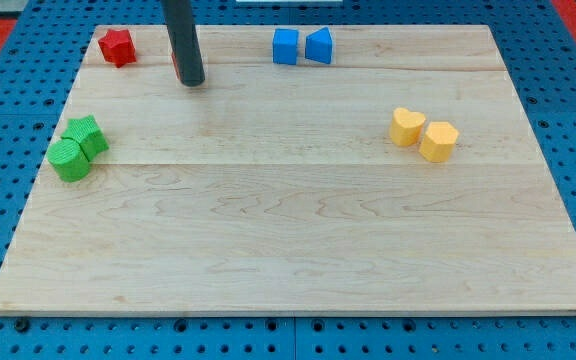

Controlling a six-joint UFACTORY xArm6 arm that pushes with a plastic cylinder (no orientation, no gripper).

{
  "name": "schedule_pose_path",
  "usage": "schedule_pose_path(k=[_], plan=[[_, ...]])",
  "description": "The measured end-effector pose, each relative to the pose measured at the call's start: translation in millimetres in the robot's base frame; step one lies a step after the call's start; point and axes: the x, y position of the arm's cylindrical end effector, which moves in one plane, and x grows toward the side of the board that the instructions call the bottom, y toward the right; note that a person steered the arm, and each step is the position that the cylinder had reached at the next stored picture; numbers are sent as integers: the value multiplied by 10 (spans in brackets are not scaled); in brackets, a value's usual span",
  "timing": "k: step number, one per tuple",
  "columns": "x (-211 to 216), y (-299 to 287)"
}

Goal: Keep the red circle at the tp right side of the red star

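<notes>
The red star (pixel 117 46) lies near the board's top left corner. To its right, only a thin red sliver of the red circle (pixel 174 63) shows at the left edge of my dark rod, which hides the rest of it. My tip (pixel 192 82) rests on the board right at that block, well to the right of the red star.
A blue cube (pixel 285 46) and a blue wedge-like block (pixel 319 45) sit side by side at the top centre. Two yellow blocks (pixel 407 127) (pixel 439 141) lie at the right. A green star (pixel 87 134) and a green circle (pixel 68 160) touch at the left edge.
</notes>
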Motion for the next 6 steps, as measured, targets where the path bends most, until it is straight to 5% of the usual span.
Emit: schedule_pose_path(k=[2,4,6], plan=[[-74,264],[-348,-561],[-313,-384]])
